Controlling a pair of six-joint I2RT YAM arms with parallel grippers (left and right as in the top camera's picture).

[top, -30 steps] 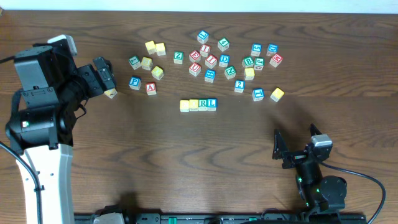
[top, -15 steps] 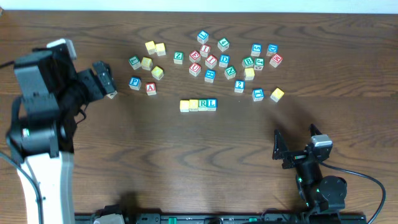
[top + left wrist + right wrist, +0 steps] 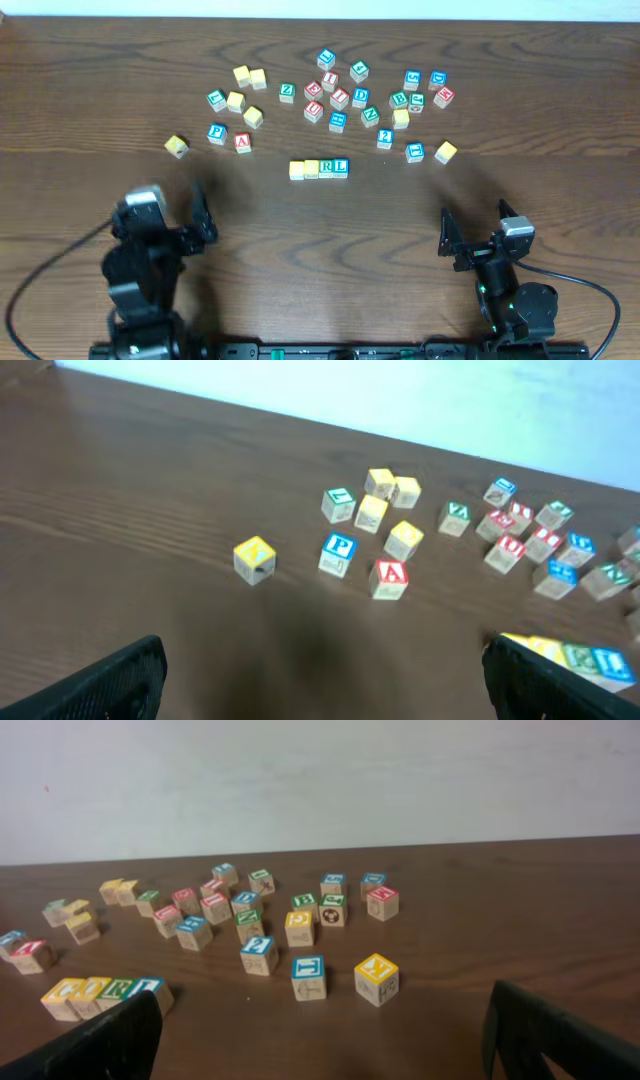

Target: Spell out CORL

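A row of four blocks [image 3: 319,168] lies in the middle of the table: two yellow ones, a green R and a blue L. In the right wrist view [image 3: 100,992] it reads C O R L. My left gripper [image 3: 168,212] is open and empty at the near left, well back from the blocks; its fingers frame bare table in the left wrist view [image 3: 325,690]. My right gripper [image 3: 472,225] is open and empty at the near right [image 3: 320,1040]. A lone yellow block [image 3: 177,146] lies on the table at the left and also shows in the left wrist view [image 3: 254,558].
Several loose letter blocks are scattered along the far side [image 3: 360,95]. A blue P [image 3: 217,132] and a red A [image 3: 242,141] sit left of the row. A yellow block [image 3: 446,151] and a blue one [image 3: 415,151] lie at the right.
My left arm has pulled back from the far left to the near-left edge, leaving the lone yellow block on the table. The right arm has not moved.
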